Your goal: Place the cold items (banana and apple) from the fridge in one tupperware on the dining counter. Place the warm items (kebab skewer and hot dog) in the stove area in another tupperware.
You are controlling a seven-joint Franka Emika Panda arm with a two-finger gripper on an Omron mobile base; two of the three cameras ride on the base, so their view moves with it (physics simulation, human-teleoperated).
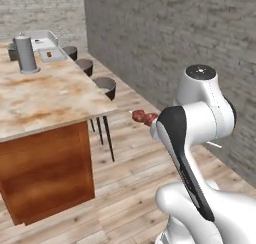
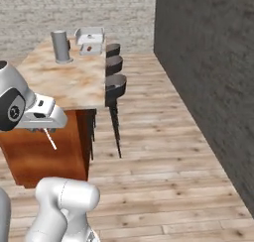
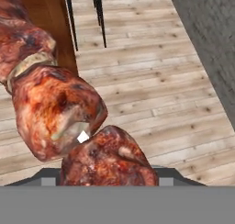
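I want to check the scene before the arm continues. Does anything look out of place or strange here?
Only the kebab skewer is away from any surface: it hangs over the wooden floor at the hand, short of the dining counter. Nothing looks spilled or damaged; the two trays and the grey canister stand in order.

A kebab skewer (image 3: 55, 103) has glossy reddish-brown meat mottled with dark and pale patches. The counter (image 1: 45, 95) is beige marbled with rust on an orange-brown wooden base. A cylinder (image 1: 25, 53) is grey. Floor planks (image 2: 163, 151) are pale tan.
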